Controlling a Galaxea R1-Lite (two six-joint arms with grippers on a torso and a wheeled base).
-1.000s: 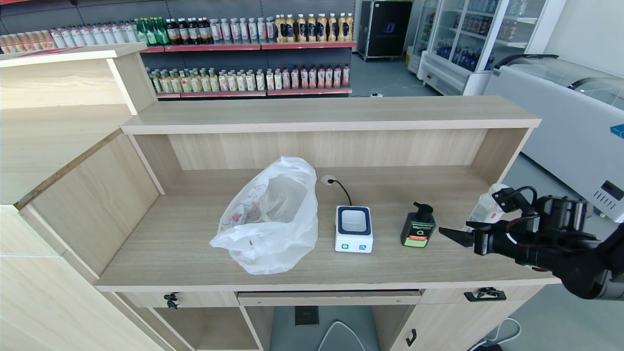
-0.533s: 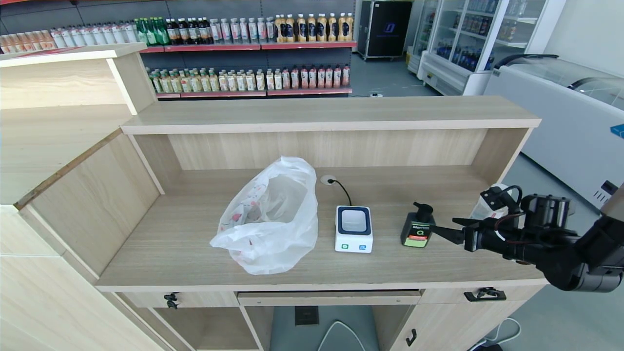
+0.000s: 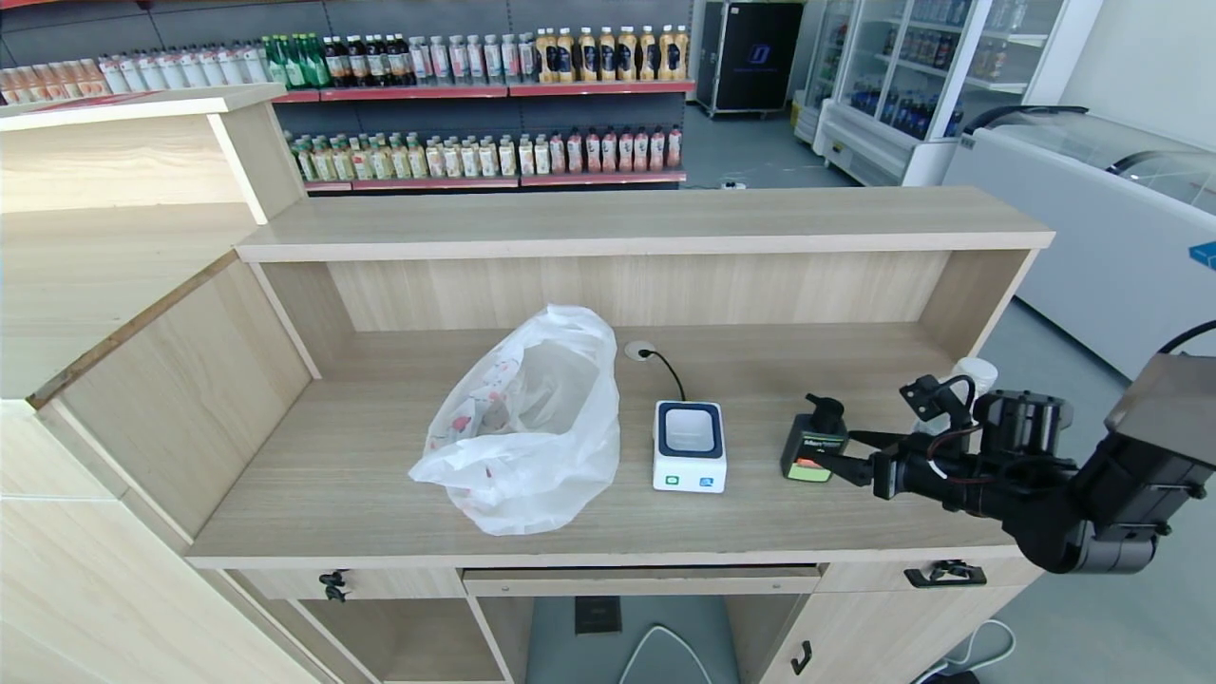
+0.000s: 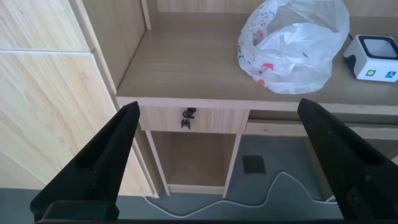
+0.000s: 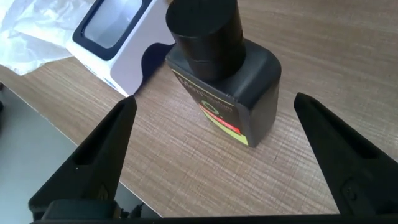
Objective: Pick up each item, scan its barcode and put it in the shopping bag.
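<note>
A black pump bottle [image 3: 815,439] with a green and red label stands on the wooden counter [image 3: 380,475], right of the white barcode scanner [image 3: 689,445]. My right gripper [image 3: 841,451] is open and level with the bottle's right side. In the right wrist view the bottle [image 5: 224,81] stands between the spread fingers [image 5: 93,168], and no contact is visible. The scanner [image 5: 118,31] lies just beyond it. A white plastic shopping bag [image 3: 527,418] lies slumped left of the scanner. My left gripper [image 4: 217,107] is held open in front of the counter, higher than its top, with the bag [image 4: 292,43] and scanner [image 4: 373,56] ahead of it.
A pale white bottle [image 3: 969,375] stands at the counter's right end behind my right arm. The scanner's black cable [image 3: 665,366] runs to a hole at the back. A raised back shelf [image 3: 646,223] and side walls enclose the counter. Drawers [image 4: 186,118] sit under its front.
My right arm has moved left along the counter, bringing its open fingers from just right of the black pump bottle up to it. Bag, scanner and bottle have stayed put.
</note>
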